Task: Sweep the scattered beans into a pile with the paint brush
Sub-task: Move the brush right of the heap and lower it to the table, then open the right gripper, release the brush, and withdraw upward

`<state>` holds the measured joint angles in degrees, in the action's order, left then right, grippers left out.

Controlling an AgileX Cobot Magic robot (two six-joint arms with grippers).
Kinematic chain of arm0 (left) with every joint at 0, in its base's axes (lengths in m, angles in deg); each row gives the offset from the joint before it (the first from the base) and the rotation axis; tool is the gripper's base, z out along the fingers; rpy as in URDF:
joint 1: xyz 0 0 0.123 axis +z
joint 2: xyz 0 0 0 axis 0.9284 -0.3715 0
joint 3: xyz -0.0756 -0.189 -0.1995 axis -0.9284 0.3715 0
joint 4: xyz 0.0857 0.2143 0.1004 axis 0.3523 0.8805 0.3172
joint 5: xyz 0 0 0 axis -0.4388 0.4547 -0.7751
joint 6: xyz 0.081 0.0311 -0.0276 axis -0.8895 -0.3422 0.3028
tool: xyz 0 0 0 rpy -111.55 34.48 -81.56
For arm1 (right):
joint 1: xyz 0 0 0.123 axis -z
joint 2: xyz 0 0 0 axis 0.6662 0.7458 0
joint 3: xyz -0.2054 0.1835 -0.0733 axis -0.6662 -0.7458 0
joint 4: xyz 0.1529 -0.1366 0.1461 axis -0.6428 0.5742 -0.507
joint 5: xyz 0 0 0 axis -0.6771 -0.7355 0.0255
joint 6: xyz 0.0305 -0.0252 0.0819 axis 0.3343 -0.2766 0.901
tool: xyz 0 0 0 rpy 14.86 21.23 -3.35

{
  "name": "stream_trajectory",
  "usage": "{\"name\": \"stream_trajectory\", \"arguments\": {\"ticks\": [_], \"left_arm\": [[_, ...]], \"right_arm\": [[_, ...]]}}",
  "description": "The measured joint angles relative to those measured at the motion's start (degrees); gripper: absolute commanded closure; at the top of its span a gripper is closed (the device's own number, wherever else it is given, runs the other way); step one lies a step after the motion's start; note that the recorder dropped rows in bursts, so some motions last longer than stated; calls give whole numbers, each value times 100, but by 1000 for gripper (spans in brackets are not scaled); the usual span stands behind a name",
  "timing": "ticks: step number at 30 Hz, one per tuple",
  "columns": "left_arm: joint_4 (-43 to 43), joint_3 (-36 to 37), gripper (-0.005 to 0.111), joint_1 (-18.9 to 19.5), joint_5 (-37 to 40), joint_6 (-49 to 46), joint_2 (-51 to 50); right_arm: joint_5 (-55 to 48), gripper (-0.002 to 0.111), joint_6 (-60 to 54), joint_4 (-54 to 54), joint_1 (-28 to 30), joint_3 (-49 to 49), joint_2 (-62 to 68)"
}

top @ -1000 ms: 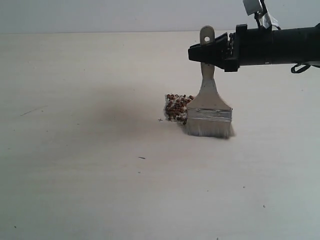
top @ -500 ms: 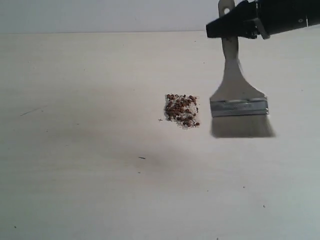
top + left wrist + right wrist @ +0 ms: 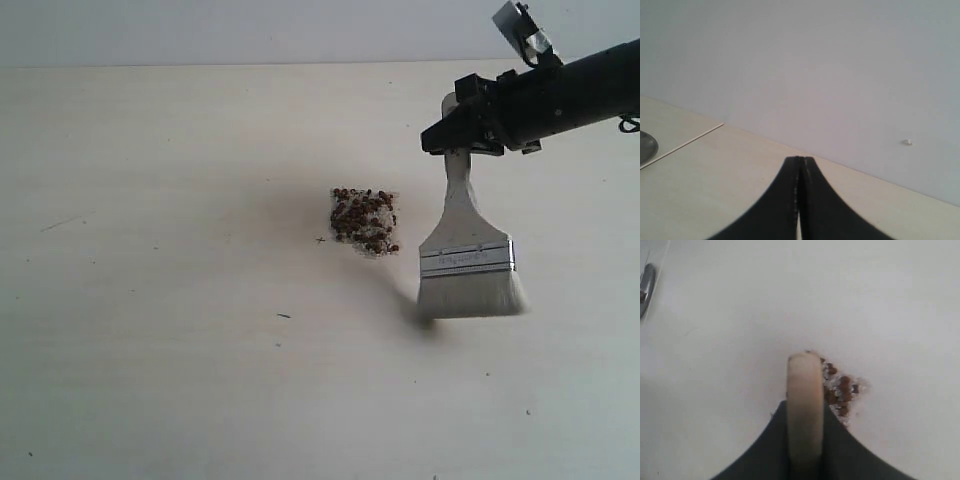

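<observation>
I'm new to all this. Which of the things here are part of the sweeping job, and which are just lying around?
Part of the job: paint brush, gripped by the right hand; pile of beans.
Just lying about: left hand, shut and empty; round metal object, only partly seen; dark fleck on the table.

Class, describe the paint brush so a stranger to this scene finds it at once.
On the pale table, look right of the bean pile. The paint brush hangs from the black right gripper, bristles down; only it has a silver band.
</observation>
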<state>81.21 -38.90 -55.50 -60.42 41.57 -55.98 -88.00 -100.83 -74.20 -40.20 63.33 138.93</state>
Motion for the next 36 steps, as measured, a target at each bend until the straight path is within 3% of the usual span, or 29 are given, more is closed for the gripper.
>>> {"name": "stream_trajectory", "arguments": {"ticks": [6, 14, 19, 28, 30, 33, 36], "left_arm": [[0, 0, 107, 0, 0, 0, 0], [0, 0, 107, 0, 0, 0, 0], [0, 0, 107, 0, 0, 0, 0], [0, 0, 107, 0, 0, 0, 0], [0, 0, 107, 0, 0, 0, 0], [0, 0, 107, 0, 0, 0, 0], [0, 0, 107, 0, 0, 0, 0]], "right_arm": [[169, 105, 0, -14, 16, 198, 315], [946, 73, 44, -76, 16, 247, 341], [1296, 66, 44, -66, 26, 247, 343], [1794, 70, 188, 42, 26, 247, 300], [1948, 80, 425, 204, 57, 247, 199], [2054, 109, 901, 547, 133, 221, -83], [2296, 108, 1116, 828, 173, -49, -609]]}}
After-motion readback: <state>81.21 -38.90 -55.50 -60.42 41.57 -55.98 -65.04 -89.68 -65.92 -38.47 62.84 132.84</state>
